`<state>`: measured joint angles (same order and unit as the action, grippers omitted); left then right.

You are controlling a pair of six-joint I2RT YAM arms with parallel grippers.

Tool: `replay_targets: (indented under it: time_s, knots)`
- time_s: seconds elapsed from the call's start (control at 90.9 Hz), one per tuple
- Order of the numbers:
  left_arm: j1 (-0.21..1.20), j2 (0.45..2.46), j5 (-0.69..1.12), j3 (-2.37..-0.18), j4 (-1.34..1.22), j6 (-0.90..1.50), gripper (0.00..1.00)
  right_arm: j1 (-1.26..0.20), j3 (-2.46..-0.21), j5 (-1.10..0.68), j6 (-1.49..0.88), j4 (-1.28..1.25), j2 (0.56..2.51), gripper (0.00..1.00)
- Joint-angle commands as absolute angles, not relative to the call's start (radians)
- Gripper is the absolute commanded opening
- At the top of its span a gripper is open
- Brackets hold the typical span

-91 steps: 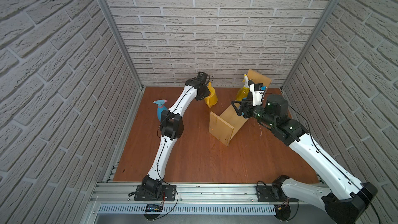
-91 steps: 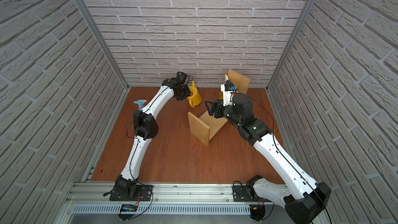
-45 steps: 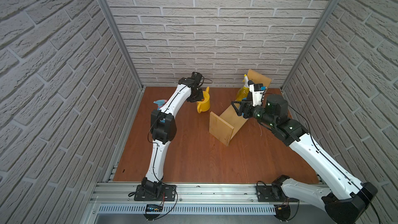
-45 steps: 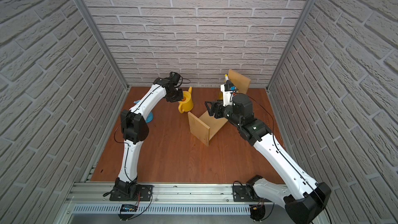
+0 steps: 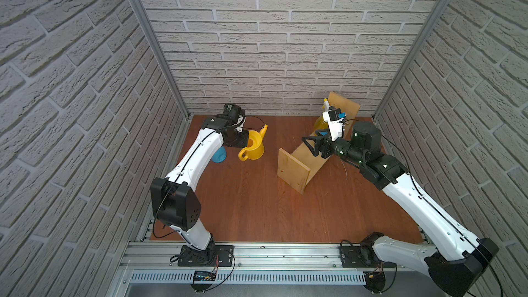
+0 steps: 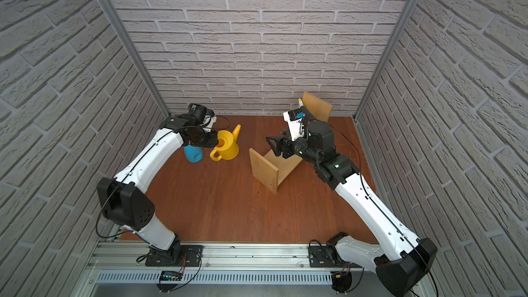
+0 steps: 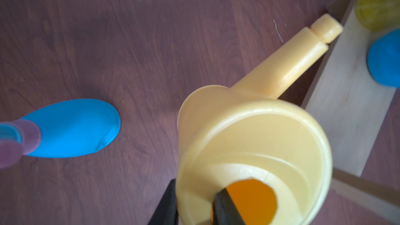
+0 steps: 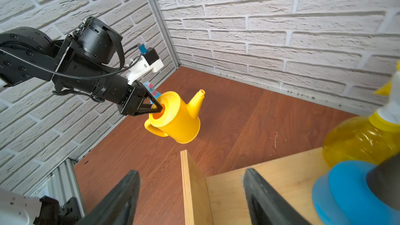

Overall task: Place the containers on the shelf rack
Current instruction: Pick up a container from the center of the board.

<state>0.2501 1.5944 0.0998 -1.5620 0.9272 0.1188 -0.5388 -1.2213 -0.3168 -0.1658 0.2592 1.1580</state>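
Starting at the far left, a light-blue spray bottle (image 6: 193, 154) is seen standing on the wooden table (image 5: 257, 210), partly hidden behind the left arm (image 5: 197, 155). Just to its right the yellow watering can (image 5: 255, 147) is held clear of the table and tilted, its spout pointing far and right. The left gripper (image 8: 159, 108) is closed on the can's rim, with one finger inside the mouth and one outside. The can is judged to be light, hollow, stiff and smooth, so a pinch on the thin rim may let it swing or slip; the looped handle would be a surer hold. Further right the shelf rack (image 5: 294, 167) lies at a slant, with a yellow spray bottle (image 8: 355, 139) and a blue sprayer (image 8: 346, 193) already set at its far end. Over its bare near end the right gripper (image 5: 309, 146) is held empty, with jaws wide apart.
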Motion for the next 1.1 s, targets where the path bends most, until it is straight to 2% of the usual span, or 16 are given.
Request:
replay_targets:
  time_s: [0.0,0.209,0.385,0.55,0.748,0.968,1.089]
  knots:
    - [0.254,1.484,0.177,-1.491,0.923,-0.015,0.16,-0.544,-1.287,-0.486,0.056,0.317,1.19,0.81]
    - [0.253,1.276,0.226,-1.39,0.928,-0.117,0.16,-0.544,-1.442,-0.744,0.319,0.536,1.299,0.82]
    - [0.237,1.181,0.243,-1.34,0.9,0.031,0.15,-0.571,-1.462,-0.831,0.238,0.482,1.331,0.81]
    - [0.215,1.101,0.272,-1.232,0.739,0.391,0.14,-0.72,-1.399,-0.688,0.173,0.352,1.304,0.81]
    - [0.217,1.024,0.164,-1.089,0.587,0.886,0.14,-0.88,-1.311,-0.475,0.124,0.204,1.269,0.8]
    - [0.28,1.032,-0.048,-1.149,0.795,1.343,0.11,-1.053,-1.305,-0.15,0.263,0.226,1.327,0.78]
    - [0.325,1.055,-0.058,-1.2,0.873,1.515,0.08,-1.096,-1.354,-0.039,0.283,0.234,1.403,0.73]
